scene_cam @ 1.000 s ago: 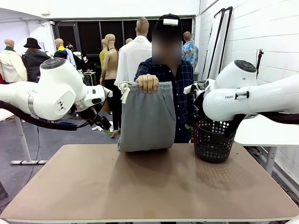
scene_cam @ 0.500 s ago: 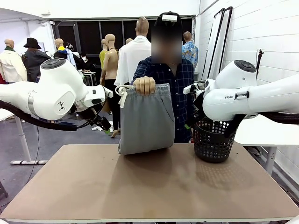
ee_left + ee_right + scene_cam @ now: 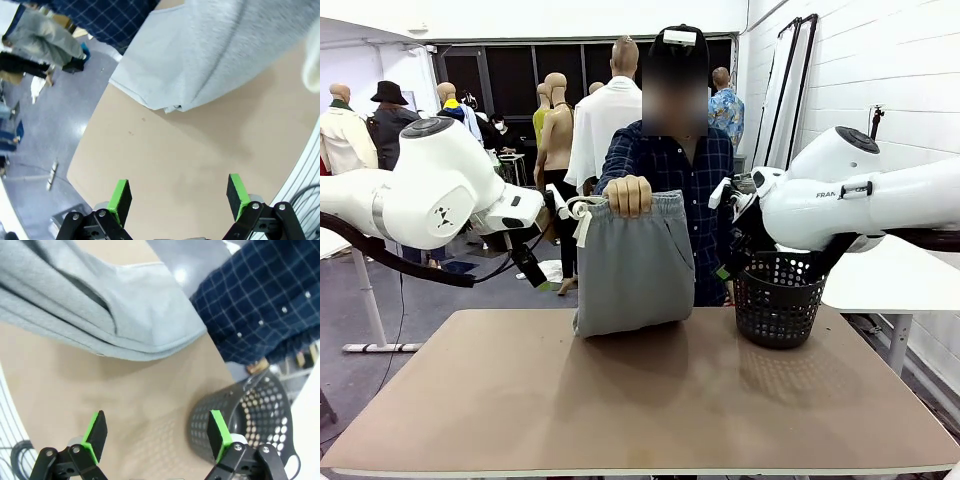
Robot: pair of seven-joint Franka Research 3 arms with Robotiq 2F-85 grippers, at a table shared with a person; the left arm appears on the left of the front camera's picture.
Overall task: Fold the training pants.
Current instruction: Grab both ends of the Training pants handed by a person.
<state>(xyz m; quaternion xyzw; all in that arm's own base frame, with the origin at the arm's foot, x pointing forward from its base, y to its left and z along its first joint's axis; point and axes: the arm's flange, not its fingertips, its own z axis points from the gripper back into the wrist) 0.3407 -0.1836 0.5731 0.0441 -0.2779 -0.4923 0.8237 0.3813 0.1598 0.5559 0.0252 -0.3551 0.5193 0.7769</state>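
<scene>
A person across the table holds the light grey training pants (image 3: 632, 265) up by the waistband with one hand (image 3: 628, 194). The doubled-over pants hang down, and their bottom fold rests on the brown table (image 3: 640, 400). A white drawstring (image 3: 582, 212) dangles at the waistband's left. My left gripper (image 3: 534, 270) hovers open left of the pants, above the table's far edge. Its green pads (image 3: 120, 196) stand wide apart over bare tabletop, with the pants (image 3: 215, 55) ahead. My right gripper (image 3: 724, 266) is open right of the pants. Its pads (image 3: 96, 432) also stand apart, the pants (image 3: 100, 305) ahead.
A black perforated basket (image 3: 778, 300) stands at the table's far right, close under my right arm; it shows as well in the right wrist view, basket (image 3: 245, 415). The person's blue checked shirt (image 3: 255, 300) is just behind the pants. The near half of the table is bare.
The person has lowered the pants a little, so the bottom fold sits lower on the table. Both arms have shifted slightly; both grippers stay open.
</scene>
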